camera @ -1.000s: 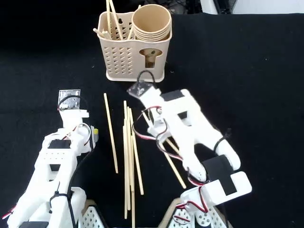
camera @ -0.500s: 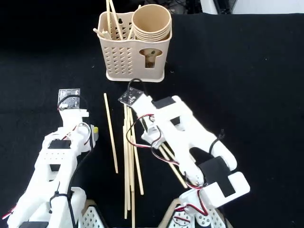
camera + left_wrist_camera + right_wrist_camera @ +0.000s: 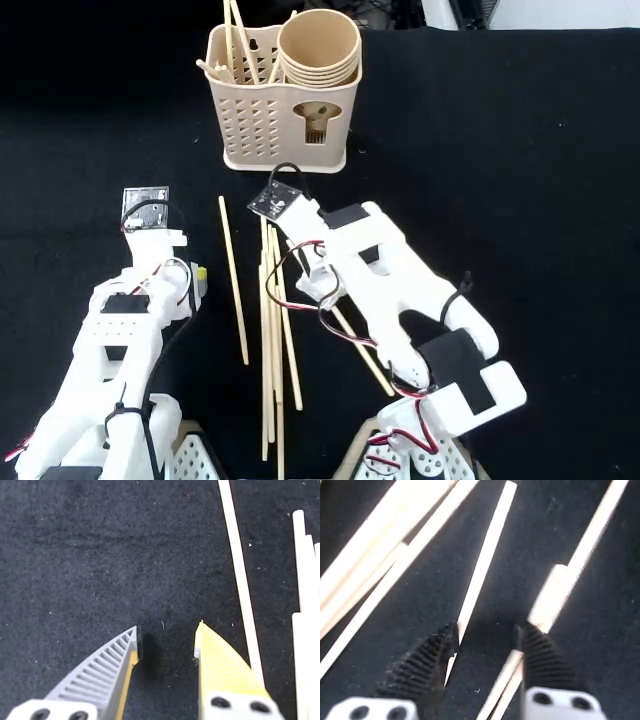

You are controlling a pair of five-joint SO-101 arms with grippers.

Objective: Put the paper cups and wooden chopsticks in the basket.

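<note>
The beige basket (image 3: 262,120) at the table's far side holds a stack of paper cups (image 3: 318,45) and a few wooden chopsticks (image 3: 237,40). Several loose chopsticks (image 3: 270,330) lie on the black cloth between the arms. My right gripper (image 3: 487,630) is open and low over them, with one chopstick (image 3: 482,575) running to one fingertip and another (image 3: 555,595) at the other. My left gripper (image 3: 167,635) is open over bare cloth, with a single chopstick (image 3: 240,580) beside its yellow finger (image 3: 220,665).
One chopstick (image 3: 233,280) lies apart on the left of the bundle, and another (image 3: 365,360) sticks out slantwise from under the right arm (image 3: 400,290). The left arm (image 3: 130,310) stands at the near left. Black cloth stretches free to the right.
The right arm has swung left and down onto the loose chopsticks, mostly in the first half second. The left arm has kept still.
</note>
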